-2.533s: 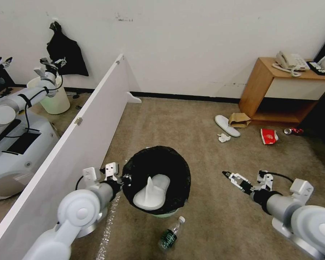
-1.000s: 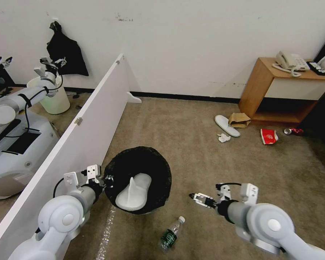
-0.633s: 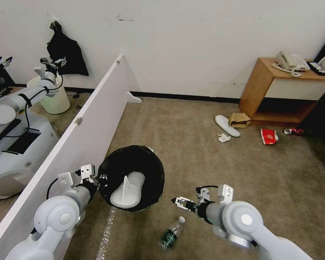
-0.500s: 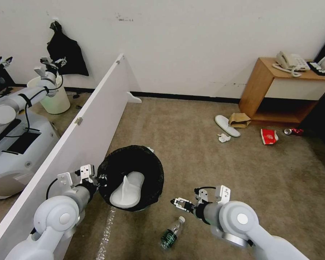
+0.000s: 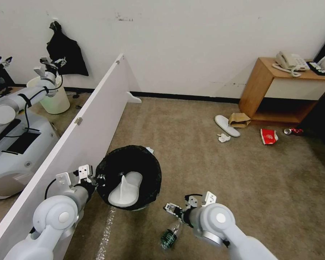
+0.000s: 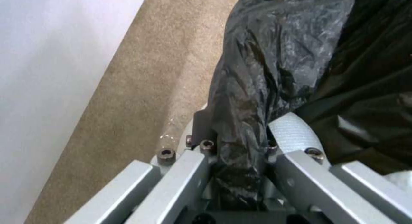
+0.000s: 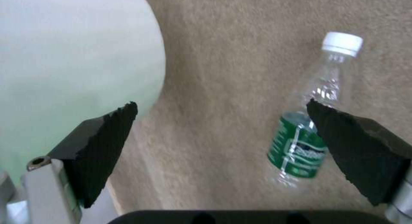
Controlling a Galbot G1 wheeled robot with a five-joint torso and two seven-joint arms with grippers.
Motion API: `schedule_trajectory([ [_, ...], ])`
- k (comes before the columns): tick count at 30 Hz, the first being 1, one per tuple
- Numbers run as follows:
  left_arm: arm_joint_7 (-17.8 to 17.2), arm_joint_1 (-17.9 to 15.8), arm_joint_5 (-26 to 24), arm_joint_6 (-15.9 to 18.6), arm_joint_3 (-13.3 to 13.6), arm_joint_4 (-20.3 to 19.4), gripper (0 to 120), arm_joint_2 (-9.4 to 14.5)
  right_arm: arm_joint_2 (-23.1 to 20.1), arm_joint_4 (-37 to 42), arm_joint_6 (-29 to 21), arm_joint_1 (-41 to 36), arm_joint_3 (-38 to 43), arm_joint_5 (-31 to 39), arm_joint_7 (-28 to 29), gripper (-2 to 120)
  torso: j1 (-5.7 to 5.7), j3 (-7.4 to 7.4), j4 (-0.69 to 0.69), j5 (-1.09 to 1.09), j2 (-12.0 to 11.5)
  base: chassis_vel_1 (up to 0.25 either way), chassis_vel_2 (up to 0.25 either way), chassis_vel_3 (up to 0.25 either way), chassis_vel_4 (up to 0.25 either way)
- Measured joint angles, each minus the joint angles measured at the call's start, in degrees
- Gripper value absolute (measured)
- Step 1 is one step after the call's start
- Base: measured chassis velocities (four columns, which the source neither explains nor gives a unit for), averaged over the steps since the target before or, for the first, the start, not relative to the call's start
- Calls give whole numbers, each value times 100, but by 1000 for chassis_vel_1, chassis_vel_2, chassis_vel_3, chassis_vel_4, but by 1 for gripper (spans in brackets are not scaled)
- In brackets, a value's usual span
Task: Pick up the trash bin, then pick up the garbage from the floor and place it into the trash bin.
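left gripper (image 5: 99,178) clamped on trash bin (image 5: 148,169) rim | right gripper (image 5: 168,208) lowered over bottle (image 5: 168,236), jaws wide, empty

I see tan carpet floor (image 5: 191,144). A bottle (image 5: 170,234) lies at its near edge. Toward the far right corner lie a slipper (image 5: 227,125), a paper bag (image 5: 239,119) partly on it, a tissue (image 5: 224,137), a red cup (image 5: 269,136) and a can (image 5: 293,131).
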Motion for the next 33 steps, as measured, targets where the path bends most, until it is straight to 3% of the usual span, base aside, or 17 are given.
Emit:
schedule_trajectory([
  [9, 63, 101, 91, -46, -12, -62, 2, 5, 571, -427, 96, -128, 219, -602, -120, 100, 0, 0, -1, 1, 0, 0, 0, 0, 0],
  [33, 144, 211, 280, -82, 59, -102, 2, -44, 703, -416, -4, -802, 741, -1157, -176, 100, 0, 0, -1, 1, 0, 0, 0, 0, 0],
])
